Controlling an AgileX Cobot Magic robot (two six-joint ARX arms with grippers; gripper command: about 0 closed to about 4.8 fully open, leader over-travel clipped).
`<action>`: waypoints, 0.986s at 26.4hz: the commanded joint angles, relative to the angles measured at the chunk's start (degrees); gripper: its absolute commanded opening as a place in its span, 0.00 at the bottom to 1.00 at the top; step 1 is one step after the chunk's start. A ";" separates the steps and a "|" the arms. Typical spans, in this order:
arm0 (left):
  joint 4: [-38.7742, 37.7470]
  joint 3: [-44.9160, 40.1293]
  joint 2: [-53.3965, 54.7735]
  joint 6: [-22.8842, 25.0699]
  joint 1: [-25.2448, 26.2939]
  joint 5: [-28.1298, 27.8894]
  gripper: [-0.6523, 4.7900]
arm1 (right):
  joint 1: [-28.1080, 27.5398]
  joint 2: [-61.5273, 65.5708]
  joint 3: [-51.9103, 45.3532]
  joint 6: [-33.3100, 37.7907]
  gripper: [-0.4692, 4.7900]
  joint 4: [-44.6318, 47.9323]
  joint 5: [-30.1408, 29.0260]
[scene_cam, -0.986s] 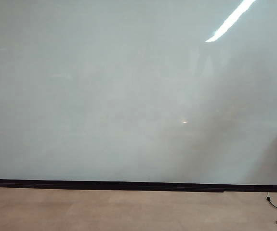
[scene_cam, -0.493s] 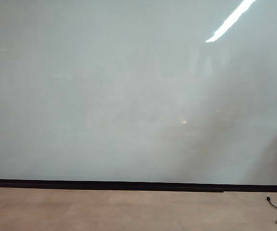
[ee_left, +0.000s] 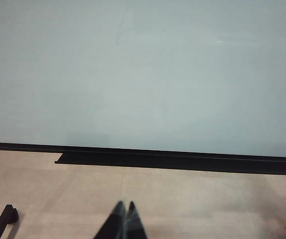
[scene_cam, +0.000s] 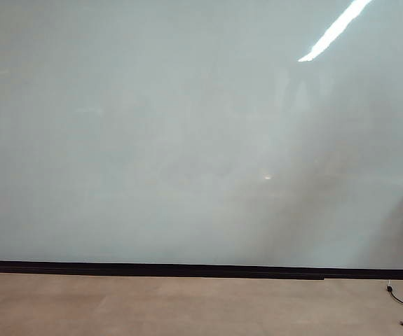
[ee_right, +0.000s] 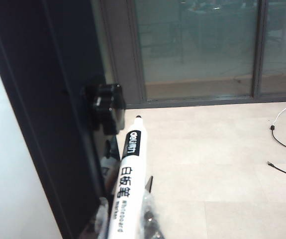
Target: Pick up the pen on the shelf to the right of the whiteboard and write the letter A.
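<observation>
Showing no shift across the whiteboard (scene_cam: 152, 140) since earlier; right gripper (ee_right: 128, 221) clamping the pen (ee_right: 128, 174) beside the board's dark edge, tip outward for writing; left gripper (ee_left: 124, 221) idling shut, empty.

The slim white plastic marker pen (ee_right: 127, 191) is showing print along its barrel in the right wrist view: a black band near the tip is carrying white Latin lettering (too small to make out), and black Chinese characters are running down the white barrel below it. Small Latin print below them is reading "Whiteboard marker"; nothing readable is showing anywhere else.
</observation>
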 commanded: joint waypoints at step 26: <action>0.35 0.17 0.00 0.22 0.00 0.22 0.11 | 1.38 -7.45 -4.63 -2.93 0.09 0.94 21.64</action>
